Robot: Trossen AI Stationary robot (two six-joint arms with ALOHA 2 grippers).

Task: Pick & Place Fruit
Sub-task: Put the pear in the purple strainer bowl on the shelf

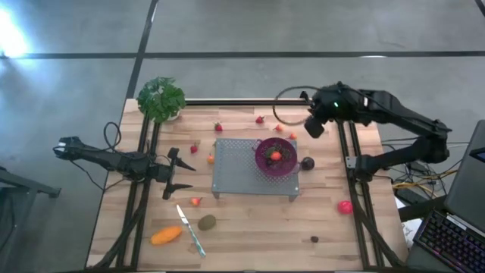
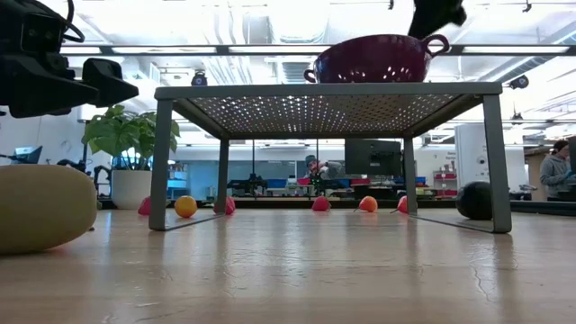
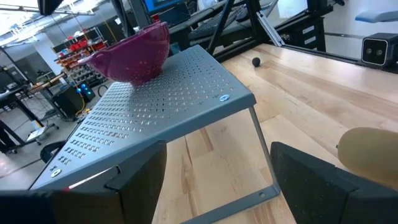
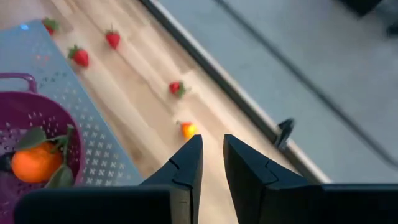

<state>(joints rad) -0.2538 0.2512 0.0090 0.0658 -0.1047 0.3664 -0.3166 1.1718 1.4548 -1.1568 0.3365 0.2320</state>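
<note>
Above the table's far right corner, the right gripper (image 1: 314, 125) hangs in the air with its fingers (image 4: 186, 165) nearly together, a narrow gap between them and nothing held. Just below and inward of it, the purple colander (image 1: 274, 158) sits on the grey perforated rack (image 1: 235, 167), with an orange fruit with green leaves (image 4: 36, 163) inside. Beyond the fingertips, a small orange piece (image 4: 188, 130) and several strawberries (image 4: 178, 88) lie on the wood. A dark round fruit (image 1: 307, 163) rests beside the rack, nearer than the gripper, and a pink-red ball (image 1: 345, 206) lies nearer still.

Left of the rack, the left gripper (image 1: 176, 174) hovers with its fingers spread apart, empty. The brown-green oval (image 1: 207, 222), elongated orange fruit (image 1: 166, 236) and knife (image 1: 191, 231) lie on its near side.
</note>
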